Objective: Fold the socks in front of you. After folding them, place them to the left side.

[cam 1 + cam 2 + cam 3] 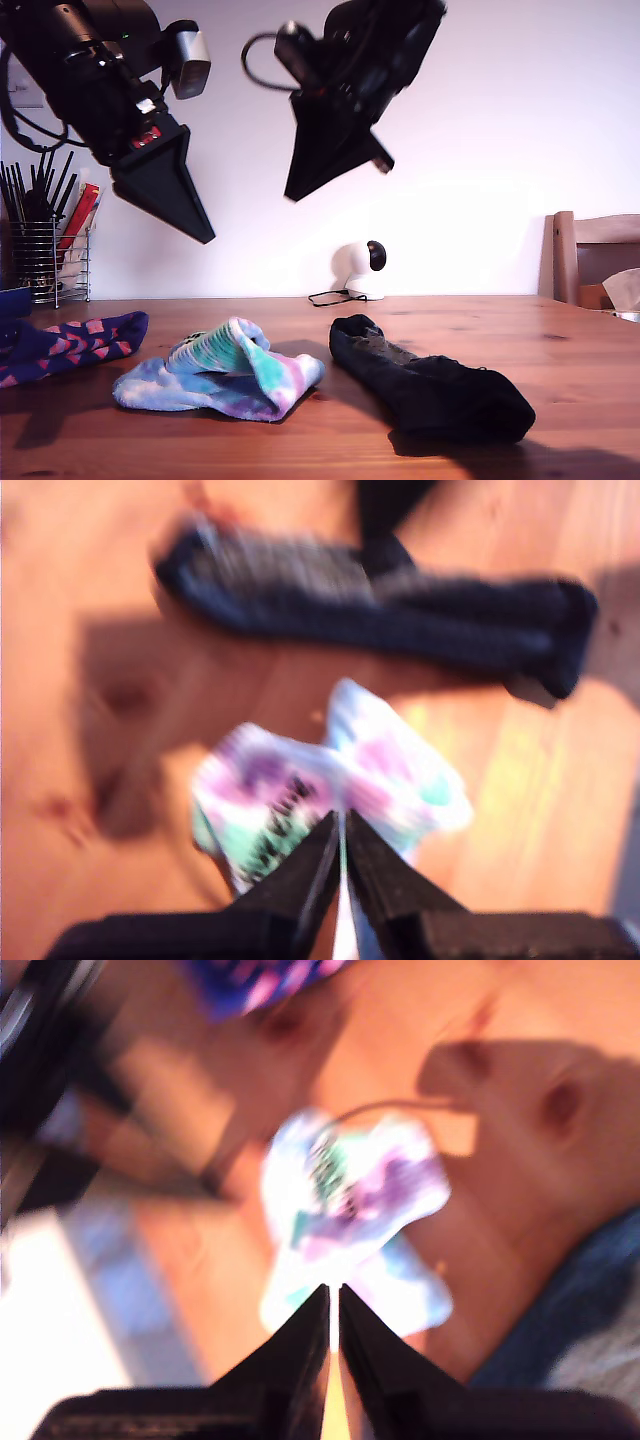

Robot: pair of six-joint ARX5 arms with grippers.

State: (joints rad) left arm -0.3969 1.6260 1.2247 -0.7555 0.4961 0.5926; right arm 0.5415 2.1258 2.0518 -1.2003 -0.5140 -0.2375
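Three socks lie on the wooden table (300, 450). A navy-purple sock with pink blocks (75, 345) (260, 980) is at the exterior view's left. A crumpled pastel tie-dye sock (225, 380) (330, 780) (350, 1190) is in the middle, and a black sock (430, 390) (380, 610) stretches to its right. My first gripper (205, 235) (341, 818) hangs high above the tie-dye sock, shut and empty. My second gripper (292, 195) (333, 1290) hangs higher, tilted toward the same sock, also shut and empty. Both wrist views are blurred.
A wire holder with black sticks (45, 250) stands at the back on the exterior view's left, with a blue object (12, 300) in front of it. A small white device (360, 268) with a cable sits by the wall. A wooden chair (595, 255) stands on the exterior view's right.
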